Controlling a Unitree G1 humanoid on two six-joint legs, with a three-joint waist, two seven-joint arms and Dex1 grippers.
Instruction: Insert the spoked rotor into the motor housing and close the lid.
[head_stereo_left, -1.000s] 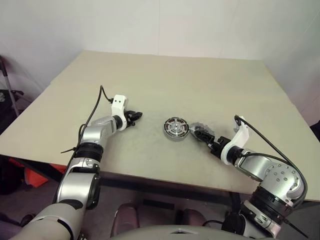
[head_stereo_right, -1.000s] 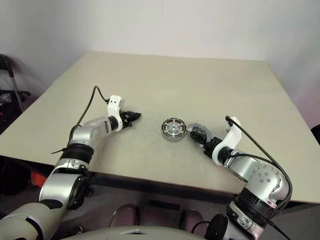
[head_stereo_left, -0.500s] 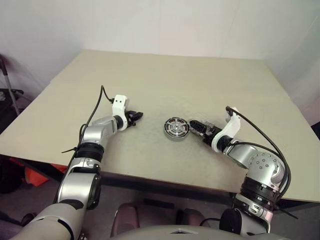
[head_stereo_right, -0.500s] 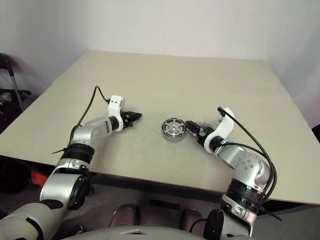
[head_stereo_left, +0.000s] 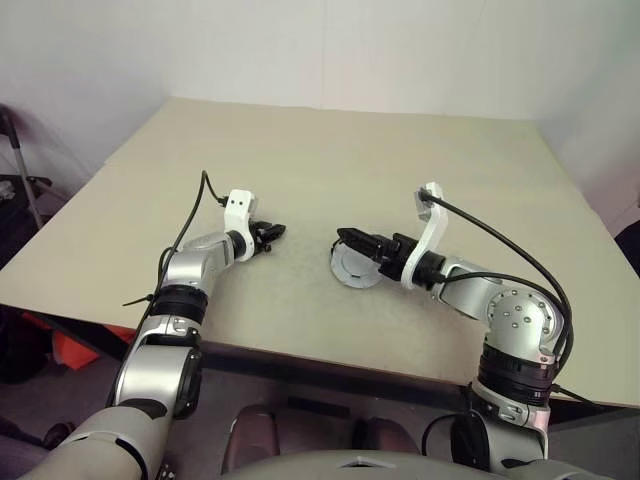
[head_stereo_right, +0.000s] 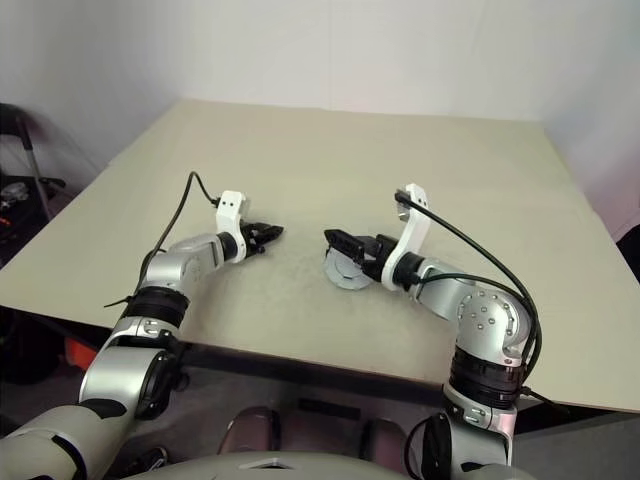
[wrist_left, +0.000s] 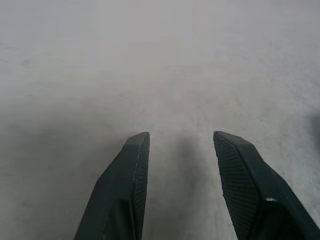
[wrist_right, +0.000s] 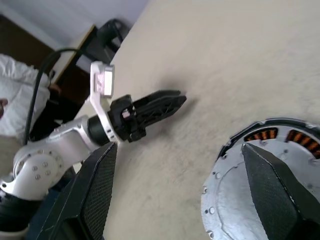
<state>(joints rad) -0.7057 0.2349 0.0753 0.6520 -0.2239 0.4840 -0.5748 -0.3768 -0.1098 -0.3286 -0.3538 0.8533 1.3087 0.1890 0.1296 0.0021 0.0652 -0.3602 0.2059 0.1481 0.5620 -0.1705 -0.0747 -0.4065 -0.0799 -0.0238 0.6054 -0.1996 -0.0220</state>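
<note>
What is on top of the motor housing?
A grey round metal lid covers most of the dark round motor housing; copper windings show at one edge. The open right gripper hangs above. Anything beneath the lid is hidden.

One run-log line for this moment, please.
left gripper: open, empty | right gripper: over dark round copper-wound motor housing | grey round metal lid: partly over housing, windings exposed one side

Head cameras look down across the worktop (head_stereo_left: 420, 150); the right wrist camera, close in, shares the housing (wrist_right: 270, 175).
</note>
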